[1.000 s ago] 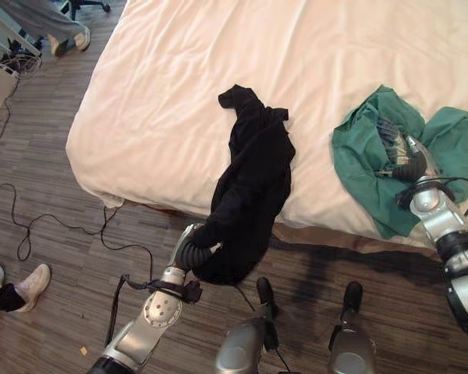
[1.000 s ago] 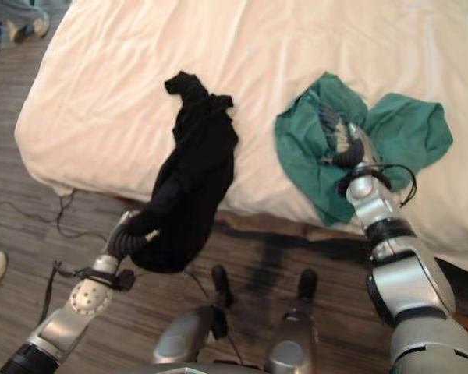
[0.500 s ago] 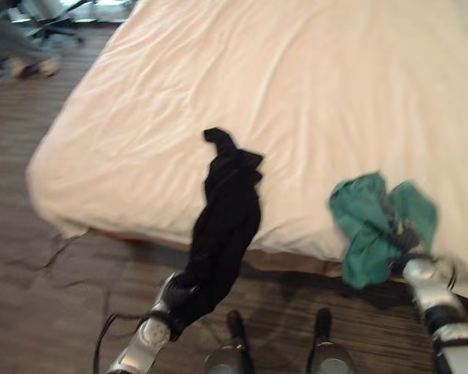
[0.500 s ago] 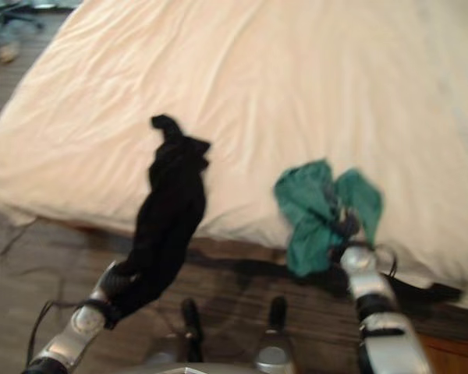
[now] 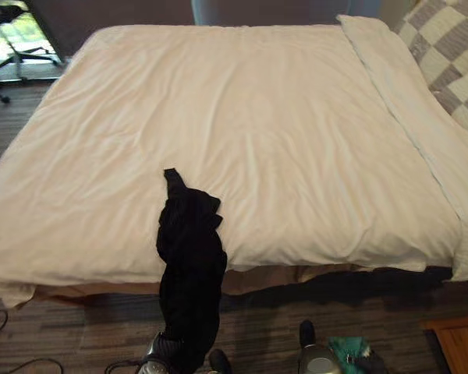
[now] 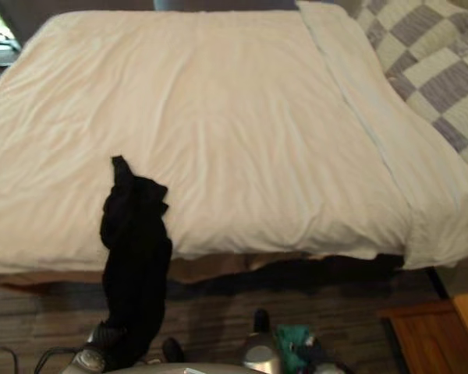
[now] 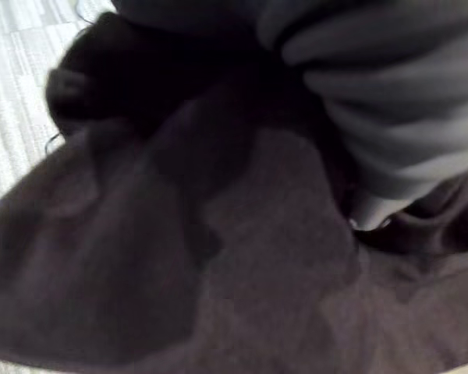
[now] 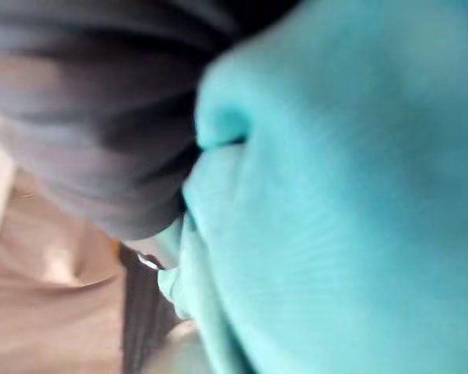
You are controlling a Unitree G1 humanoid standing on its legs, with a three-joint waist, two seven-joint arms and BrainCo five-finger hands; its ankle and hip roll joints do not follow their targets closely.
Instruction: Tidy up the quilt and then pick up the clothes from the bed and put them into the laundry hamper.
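The left hand (image 5: 157, 360) is sitting at the frame's lower edge with its fingers buried in the black garment (image 5: 189, 273), so its grip is not showing. The green garment (image 6: 295, 341) is being cut off at the bottom edge, and it is covering the right hand's (image 8: 93, 117) fingers.

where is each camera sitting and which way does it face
Left eye: on the head, looking down at the quilt and black garment; left hand at the bottom edge.
Right eye: beside it, same scene, plus the green garment.
Left wrist: close against black cloth, beside the ribbed cover.
Right wrist: close against green cloth.
Both eyes share the bed.
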